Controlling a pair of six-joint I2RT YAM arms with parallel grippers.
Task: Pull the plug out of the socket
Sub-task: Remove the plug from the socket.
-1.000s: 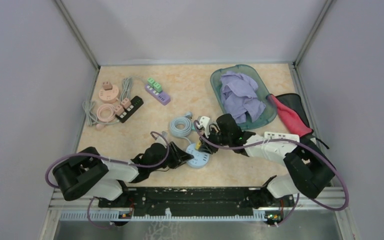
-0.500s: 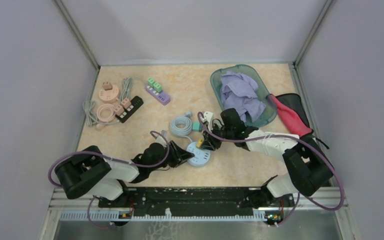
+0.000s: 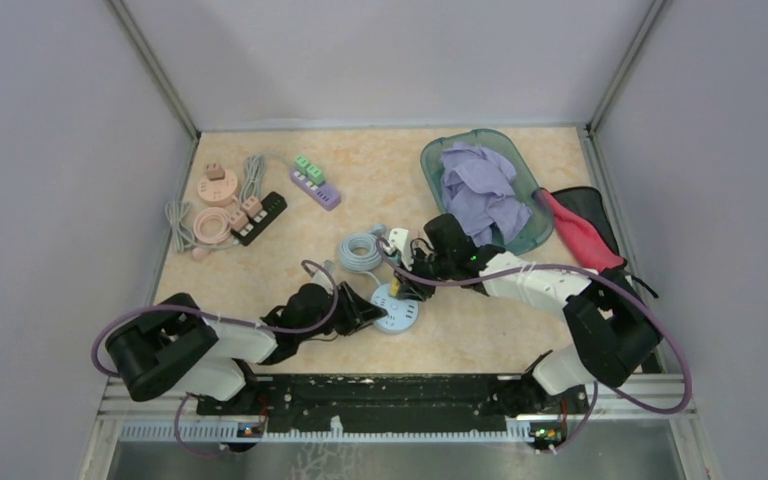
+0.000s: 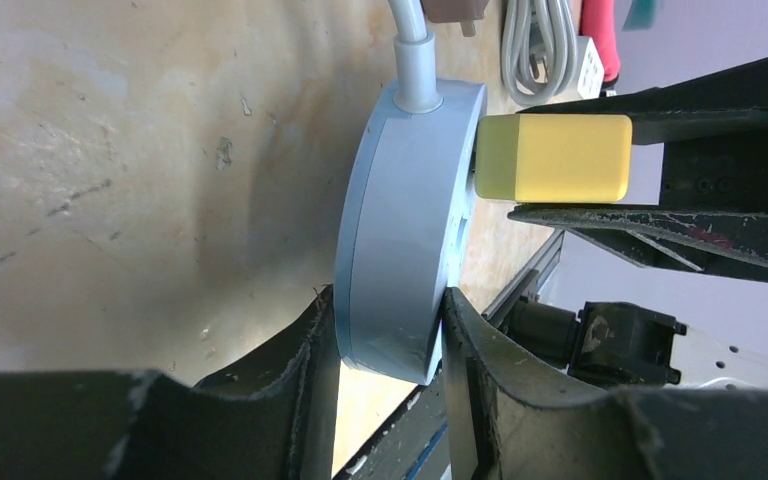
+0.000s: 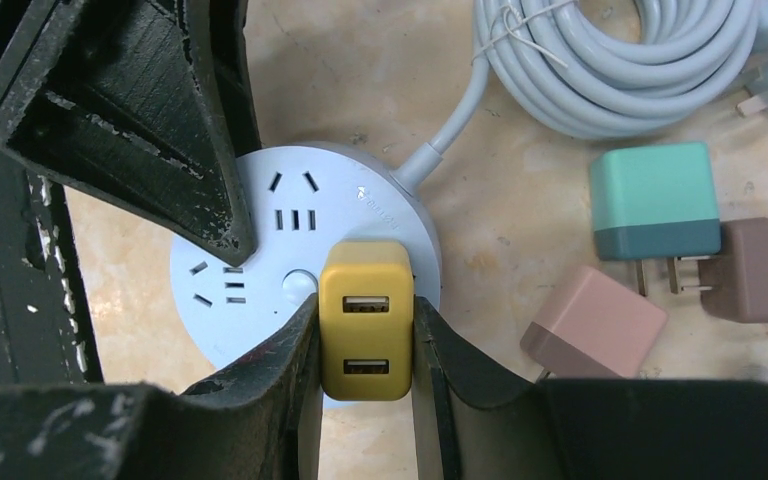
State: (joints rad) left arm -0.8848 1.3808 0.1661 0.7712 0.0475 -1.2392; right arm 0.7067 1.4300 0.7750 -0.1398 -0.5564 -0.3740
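From above, the beige marble-patterned tabletop (image 3: pixel 290 260) is boxed in by plain grey walls, with a metal rail along its near edge. Near the middle front lies the round pale-blue plastic socket (image 3: pixel 400 316), flat and face up. Its coiled grey cable (image 3: pixel 362 250) is just behind it. The left gripper (image 3: pixel 368 313) meets the socket from the left, and the right gripper (image 3: pixel 407 282) comes in from behind and to the right. A teal plastic tray (image 3: pixel 427 165) holding crumpled lilac cloth (image 3: pixel 480 195) sits at the back right.

In the left wrist view the socket (image 4: pixel 400 230) shows edge-on as a smooth, thick disc. The left gripper (image 4: pixel 385 320) is clamped on its rim, one worn black finger on each flat side. The blocky yellow plastic plug (image 4: pixel 553 157) sticks out from the disc's face, its long axis square to that face and its base against it.

In the right wrist view the plug (image 5: pixel 365 320) points its outer end at the camera, a glossy, round-cornered block with two USB slots stacked on it. The right gripper (image 5: pixel 365 335) is closed on its two sides. The plug stands near the disc's rim, beside the centre button. A teal cube adapter (image 5: pixel 655 200) and a pink cube adapter (image 5: pixel 592 320) lie loose on the table to the right.
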